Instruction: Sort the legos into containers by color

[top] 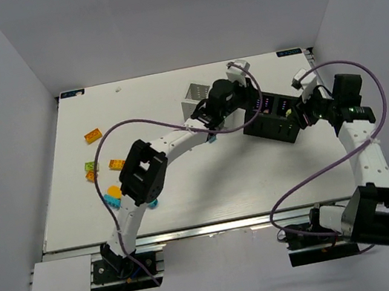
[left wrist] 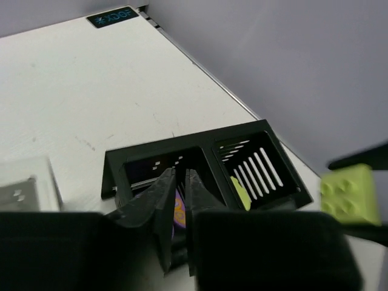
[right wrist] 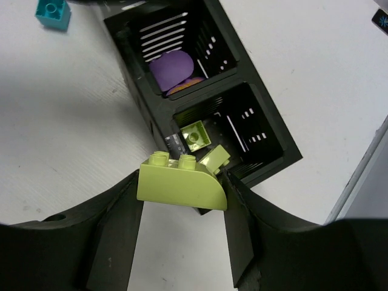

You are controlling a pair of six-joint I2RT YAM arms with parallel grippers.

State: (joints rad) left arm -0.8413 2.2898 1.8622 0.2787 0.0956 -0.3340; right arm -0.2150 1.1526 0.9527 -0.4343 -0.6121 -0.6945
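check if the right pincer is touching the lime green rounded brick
Touching. The right wrist view shows the right pincer with a finger pressed against each end of the lime green rounded brick, with no gap on either side.

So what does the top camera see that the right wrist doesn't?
Only the top camera shows orange bricks and the white container. Only the right wrist camera clearly shows inside the black container: a purple brick in one half, two lime bricks in the other. Both show that container and the right claw, gripping a bigger lime brick.
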